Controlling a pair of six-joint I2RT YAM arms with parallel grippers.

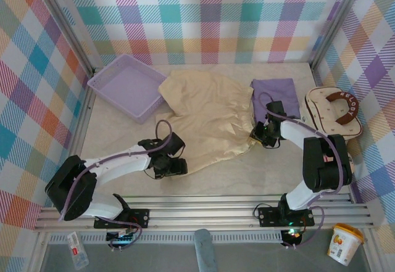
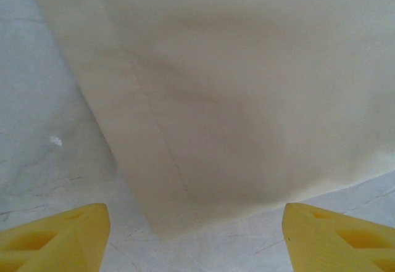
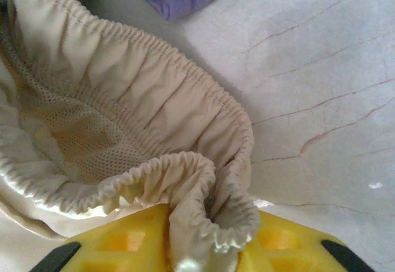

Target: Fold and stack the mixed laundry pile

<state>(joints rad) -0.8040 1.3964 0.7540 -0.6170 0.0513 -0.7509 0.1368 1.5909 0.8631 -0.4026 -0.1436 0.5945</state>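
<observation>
- Two garments lie on the pale surface (image 1: 247, 173). A cream-beige garment (image 1: 207, 115) is spread across the middle of the top view. A folded lavender-purple T-shirt (image 1: 276, 95) sits just right of it, at its upper right edge.
- The left tool (image 1: 170, 166) is at the lower left corner of the cream cloth. In the left wrist view its yellow fingers (image 2: 55, 238) stand wide apart, released, and the hemmed corner lies flat ahead of them, ungripped.
- The right tool (image 1: 259, 137) is at the cream garment's right edge. In the right wrist view it is clenched on a bunched fold of the gathered elastic band, with mesh lining showing inside.
- A lavender mesh basket (image 1: 126, 86) stands at upper left, against the cream garment's corner.
- A cream padded bag (image 1: 335, 113) with a brown handle lies at far right.
</observation>
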